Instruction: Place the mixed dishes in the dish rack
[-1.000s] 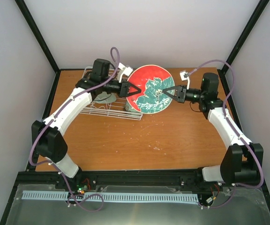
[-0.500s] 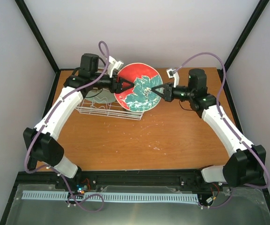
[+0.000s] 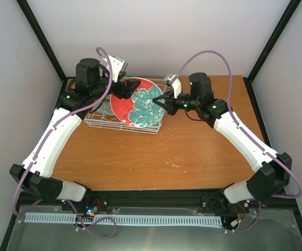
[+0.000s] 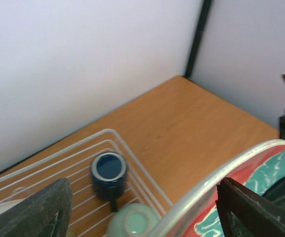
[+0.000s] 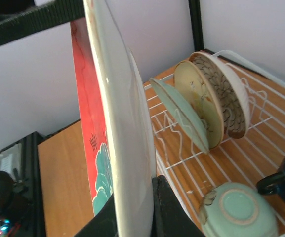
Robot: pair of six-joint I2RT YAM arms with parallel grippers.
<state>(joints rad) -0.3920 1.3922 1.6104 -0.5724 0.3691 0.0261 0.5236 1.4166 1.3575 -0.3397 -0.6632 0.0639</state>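
Left pincer [image 3: 123, 90] has just sprung wide off the red plate [image 3: 135, 102] — only the right pincer [image 3: 161, 100], clamped on its rim, now holds it upright over the right end of the rack [image 3: 96, 123] — so slotting it falls to that arm.

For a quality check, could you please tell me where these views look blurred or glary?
Left wrist view: the near dark fingers and the red plate with teal flower are soft, the dark blue mug sharper. Right wrist view: that plate's close pale rim shows a bright sheen. Top view: even light, no glare.
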